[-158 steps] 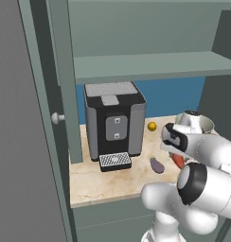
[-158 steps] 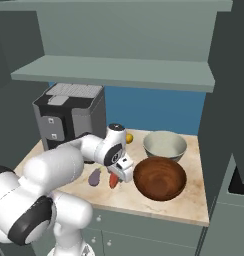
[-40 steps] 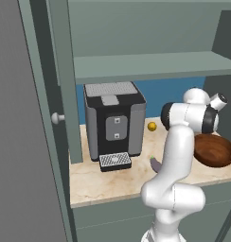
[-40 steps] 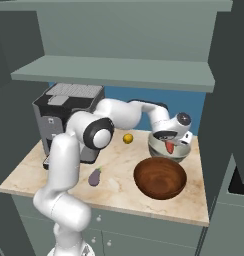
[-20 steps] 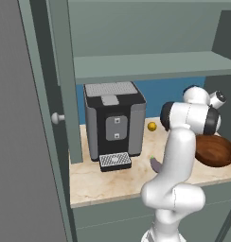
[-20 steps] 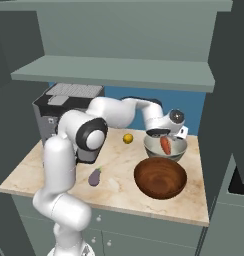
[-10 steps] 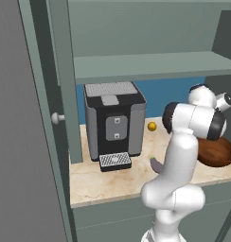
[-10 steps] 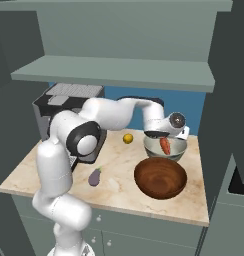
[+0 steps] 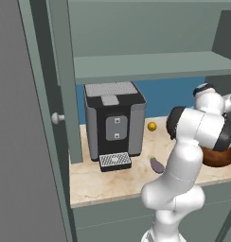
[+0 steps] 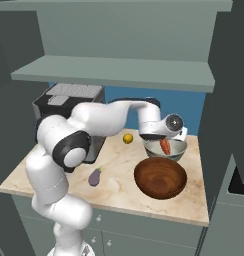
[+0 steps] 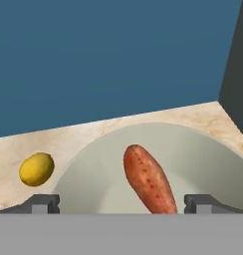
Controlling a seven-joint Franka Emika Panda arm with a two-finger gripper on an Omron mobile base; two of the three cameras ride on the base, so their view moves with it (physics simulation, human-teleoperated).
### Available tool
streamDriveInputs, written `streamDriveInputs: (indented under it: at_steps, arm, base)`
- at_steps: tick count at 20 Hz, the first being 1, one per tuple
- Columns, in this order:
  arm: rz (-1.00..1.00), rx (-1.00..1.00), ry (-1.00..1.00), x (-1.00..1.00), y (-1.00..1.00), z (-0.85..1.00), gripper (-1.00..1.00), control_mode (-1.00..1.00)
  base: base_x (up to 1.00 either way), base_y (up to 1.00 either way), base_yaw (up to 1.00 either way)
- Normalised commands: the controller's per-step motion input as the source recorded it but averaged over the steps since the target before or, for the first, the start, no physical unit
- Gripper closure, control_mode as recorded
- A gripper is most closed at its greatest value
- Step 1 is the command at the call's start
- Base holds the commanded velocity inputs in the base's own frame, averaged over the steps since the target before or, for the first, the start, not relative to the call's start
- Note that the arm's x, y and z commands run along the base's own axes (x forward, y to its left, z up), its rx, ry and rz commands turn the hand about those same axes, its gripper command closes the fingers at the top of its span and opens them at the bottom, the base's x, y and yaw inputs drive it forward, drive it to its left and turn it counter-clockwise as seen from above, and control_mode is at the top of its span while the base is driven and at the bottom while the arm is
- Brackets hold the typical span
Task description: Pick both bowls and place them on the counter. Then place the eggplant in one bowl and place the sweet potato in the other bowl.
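The beige marble-patterned counter [image 10: 119, 172] carried a black-and-grey coffee machine [image 9: 114, 124] at the far left. The dark reddish-brown wooden bowl [image 10: 160, 178] sat near the front right, nothing in it. Just behind it, the grey-beige ceramic bowl [image 10: 166, 148] held the orange-red sweet potato [image 11: 149, 180], released. The gripper [image 11: 121, 203] hovered above, jaws spread wide. The dark purple eggplant [image 10: 95, 176] lay left of the bowls; a small yellow ball [image 10: 127, 138] lay farther back.
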Motion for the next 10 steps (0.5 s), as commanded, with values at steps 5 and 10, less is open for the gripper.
streamDriveInputs:
  at_steps: [5,10]
  arm:
    - [0.0,0.0,0.0,-0.39,0.09,0.37,-1.0,-1.0]
    - [0.0,0.0,0.0,-0.5,0.19,0.31,-1.0,-1.0]
  base:
    - [0.0,0.0,0.0]
    - [0.0,0.0,0.0]
